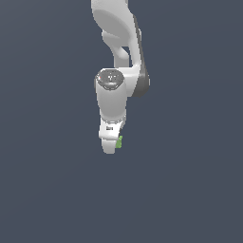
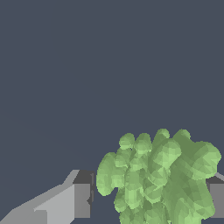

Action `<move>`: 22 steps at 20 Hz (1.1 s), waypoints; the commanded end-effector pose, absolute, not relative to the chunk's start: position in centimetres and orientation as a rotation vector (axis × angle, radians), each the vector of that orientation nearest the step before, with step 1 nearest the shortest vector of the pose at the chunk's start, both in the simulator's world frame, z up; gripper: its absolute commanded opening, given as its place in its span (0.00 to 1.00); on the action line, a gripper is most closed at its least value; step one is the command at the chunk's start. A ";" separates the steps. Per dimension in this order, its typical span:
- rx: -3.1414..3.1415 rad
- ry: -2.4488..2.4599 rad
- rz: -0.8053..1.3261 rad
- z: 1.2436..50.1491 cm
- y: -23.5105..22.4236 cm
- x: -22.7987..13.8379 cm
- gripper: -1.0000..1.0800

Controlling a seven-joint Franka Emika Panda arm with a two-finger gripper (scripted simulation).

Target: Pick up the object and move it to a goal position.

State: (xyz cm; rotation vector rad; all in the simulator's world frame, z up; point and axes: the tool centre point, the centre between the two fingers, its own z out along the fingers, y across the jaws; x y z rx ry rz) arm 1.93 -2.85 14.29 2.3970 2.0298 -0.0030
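Green, lumpy object fills the gap between the gripper fingers, apparently clamped. Carry it steadily; jolts could loosen an off-centre hold.

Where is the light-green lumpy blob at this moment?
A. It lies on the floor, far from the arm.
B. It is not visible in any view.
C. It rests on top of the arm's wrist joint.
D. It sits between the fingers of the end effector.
D: in the wrist view the light-green blob sits between the two fingers, and in the exterior view it shows at the end effector tip.
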 end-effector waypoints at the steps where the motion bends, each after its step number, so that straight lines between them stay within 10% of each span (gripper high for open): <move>1: 2.397 2.029 -0.003 16.8 -3.8 1.0 0.00; 22: 2.396 2.033 0.003 40.0 -11.9 -6.5 0.00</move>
